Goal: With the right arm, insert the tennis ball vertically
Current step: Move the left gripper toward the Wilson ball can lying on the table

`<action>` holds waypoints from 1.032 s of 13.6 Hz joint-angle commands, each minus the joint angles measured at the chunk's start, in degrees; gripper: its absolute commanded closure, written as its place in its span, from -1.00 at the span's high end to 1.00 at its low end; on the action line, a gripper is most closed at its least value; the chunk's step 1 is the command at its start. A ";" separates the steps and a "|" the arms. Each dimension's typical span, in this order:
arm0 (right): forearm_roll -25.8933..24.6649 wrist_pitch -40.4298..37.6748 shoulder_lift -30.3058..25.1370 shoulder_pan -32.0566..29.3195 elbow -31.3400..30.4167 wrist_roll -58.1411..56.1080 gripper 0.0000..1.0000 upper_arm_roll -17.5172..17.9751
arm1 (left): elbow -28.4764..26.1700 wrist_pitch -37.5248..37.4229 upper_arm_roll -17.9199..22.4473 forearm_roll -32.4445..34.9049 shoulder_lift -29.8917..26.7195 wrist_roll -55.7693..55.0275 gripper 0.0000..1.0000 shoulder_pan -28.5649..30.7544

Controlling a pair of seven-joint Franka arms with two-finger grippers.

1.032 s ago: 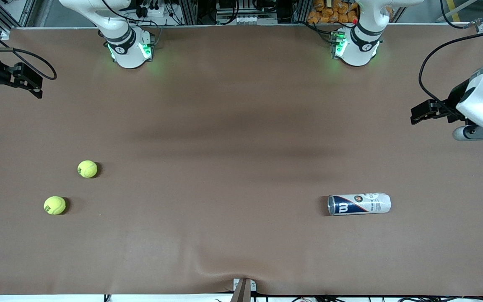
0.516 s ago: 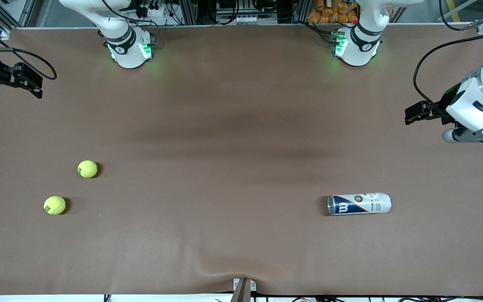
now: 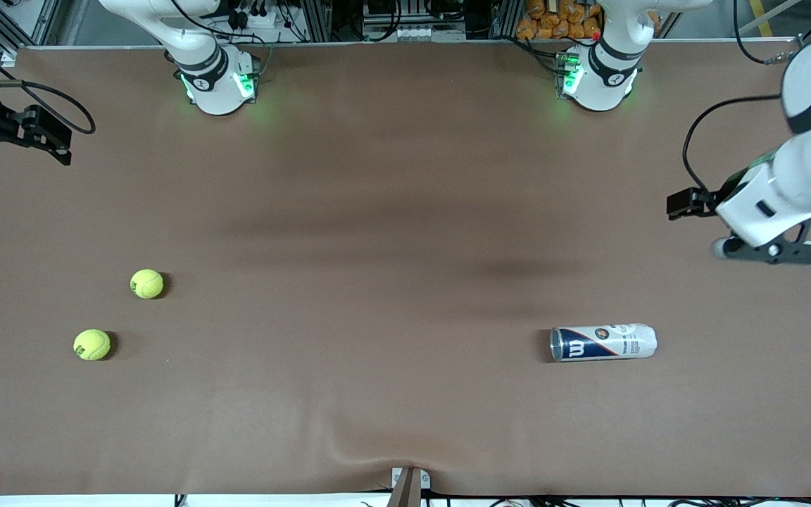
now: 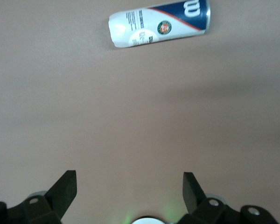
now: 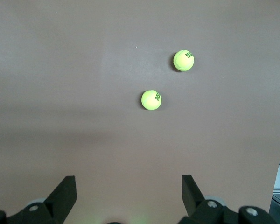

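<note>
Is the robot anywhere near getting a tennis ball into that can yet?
Nothing is done yet. The can lies on its side, and both tennis balls sit untouched toward the right arm's end. The left gripper is open over the table, with the can in its view; the right gripper waits open. Standing the can, picking a ball and dropping it in remain.

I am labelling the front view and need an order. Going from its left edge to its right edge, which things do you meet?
Right gripper → tennis ball nearer the camera → second tennis ball → ball can lying on its side → left gripper.
</note>
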 commanded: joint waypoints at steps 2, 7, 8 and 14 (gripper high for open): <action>-0.78 -0.46 0.40 -0.30 0.71 -0.74 1.00 0.31 | 2.54 -0.12 -0.06 3.06 5.28 7.75 1.00 -0.29; -0.78 -0.37 0.40 -0.48 0.71 -0.74 1.00 0.23 | 3.61 5.31 -0.06 9.74 10.82 16.89 1.00 -3.02; -0.78 -0.28 0.40 -0.48 0.80 -0.74 1.00 0.23 | 3.61 7.68 -0.06 9.84 11.70 19.44 1.00 -2.93; -0.78 -0.37 0.40 -0.22 0.80 -0.74 1.00 0.31 | 3.61 18.85 0.03 11.24 20.40 39.64 1.00 -3.02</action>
